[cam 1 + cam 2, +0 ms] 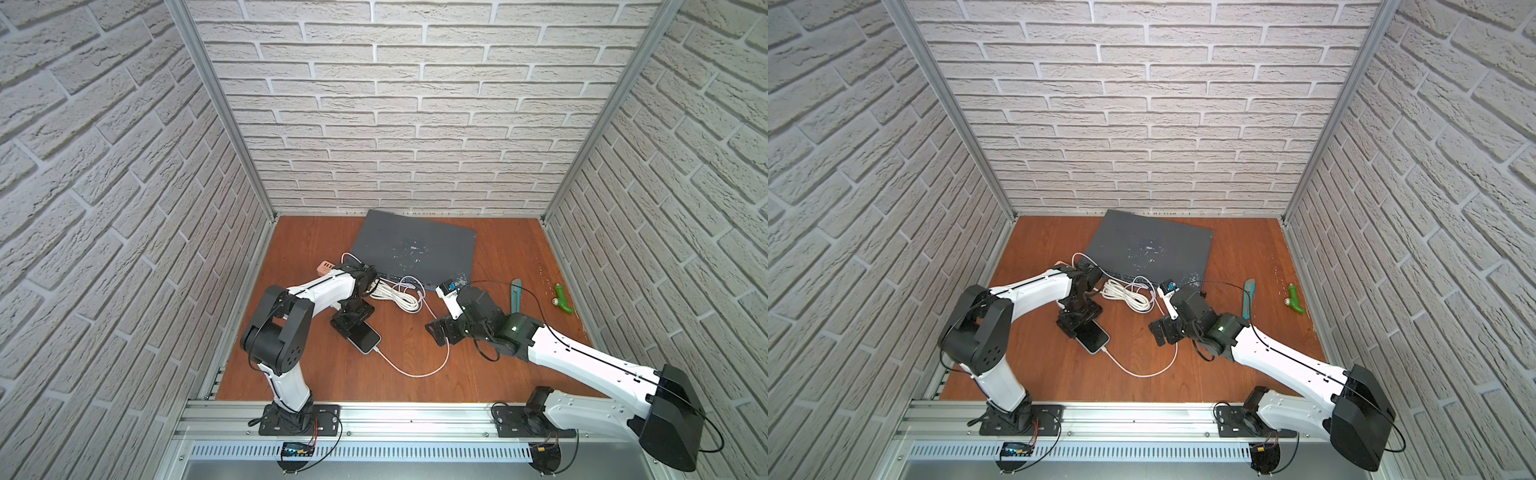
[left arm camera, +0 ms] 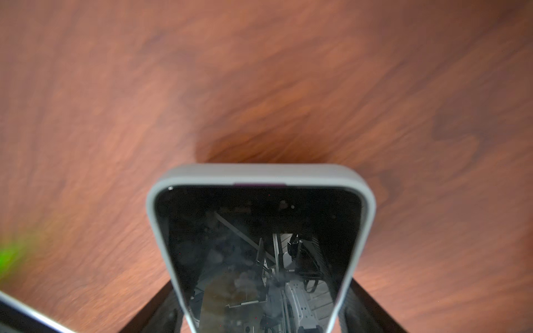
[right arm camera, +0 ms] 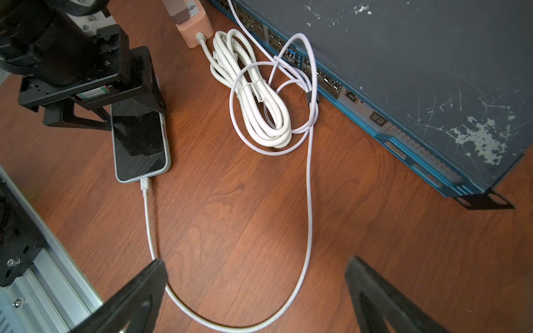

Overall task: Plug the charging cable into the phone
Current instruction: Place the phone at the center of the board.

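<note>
So the phone [image 3: 138,144] is tilted, screen up, its far end raised off the wooden table [image 3: 230,216]. The charging cable [image 3: 310,201] has its connector [image 3: 145,184] sitting in the phone's end that faces the robot.

The left gripper [image 3: 135,115] is over the phone's other end, one black finger on each long edge. In the left wrist view the fingers [image 2: 363,305] sit right against the light case on both sides, so it looks clamped on the phone.

The right gripper [image 3: 255,261] is spread wide with nothing between its fingers. It's well apart from the phone, off to the right in both top views, over the cable's loose loop. From its own wrist view the cable runs from the phone, slips behind one fingertip [image 3: 157,268], curves round on the table and heads up to a thin coil. Can't tell if that fingertip touches the cable or just hides it.

That coil lies over the thicker white cord [image 3: 259,109] of the pink power strip [image 3: 193,31], just beside the big grey box [image 3: 403,72].
</note>
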Motion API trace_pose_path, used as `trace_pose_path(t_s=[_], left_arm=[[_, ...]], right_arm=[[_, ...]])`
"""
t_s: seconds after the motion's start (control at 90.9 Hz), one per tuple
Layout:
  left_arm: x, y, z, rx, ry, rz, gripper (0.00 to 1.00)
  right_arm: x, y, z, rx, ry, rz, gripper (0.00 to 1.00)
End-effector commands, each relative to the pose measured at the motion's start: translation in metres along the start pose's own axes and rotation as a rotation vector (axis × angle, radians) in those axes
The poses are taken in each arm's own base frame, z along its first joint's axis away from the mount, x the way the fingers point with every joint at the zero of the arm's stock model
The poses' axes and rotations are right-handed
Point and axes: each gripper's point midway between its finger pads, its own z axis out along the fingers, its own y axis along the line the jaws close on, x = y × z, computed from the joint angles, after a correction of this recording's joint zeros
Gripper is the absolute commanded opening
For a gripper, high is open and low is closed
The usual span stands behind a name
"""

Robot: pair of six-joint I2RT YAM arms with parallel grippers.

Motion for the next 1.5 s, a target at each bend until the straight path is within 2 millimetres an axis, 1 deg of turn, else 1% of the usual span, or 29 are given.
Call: trace_pose_path(t_s=[0.0,0.242,0.407,0.913,1.001,1.199,1.408,1.452,1.485], left_arm=[[-0.002,-0.012,-0.007,0.025,0.013,0.012,0.0],[-0.005,-0.027,-0.004,0.031,0.024,0.024,0.0],[-0.006,-0.033,0.0,0.028,0.035,0.027,0.0],[-0.005,-0.038,0.007,0.026,0.059,0.035,0.0],[-0.005,-0.039,0.005,0.041,0.062,0.044,0.0],[-0.001,-0.038,0.006,0.058,0.074,0.047,0.0],[0.004,-0.034,0.009,0.058,0.087,0.041,0.15],[0.004,-0.033,0.008,0.061,0.087,0.037,0.25],[0.004,-0.033,0.008,0.071,0.086,0.032,0.37]], right_arm=[[-0.01,0.0,-0.001,-0.005,-0.03,-0.008,0.99],[-0.008,-0.001,0.003,-0.002,-0.021,-0.002,0.99],[-0.007,-0.002,0.006,-0.002,-0.018,0.002,0.99],[-0.004,-0.004,0.012,-0.001,-0.013,0.012,0.99],[-0.002,-0.006,0.016,0.001,-0.004,0.015,0.99],[0.0,-0.003,0.025,-0.03,0.019,0.014,0.99],[0.006,0.011,0.034,-0.109,0.076,0.01,0.99],[0.008,0.012,0.035,-0.112,0.084,0.011,0.99],[0.008,0.012,0.035,-0.114,0.085,0.01,0.99]])
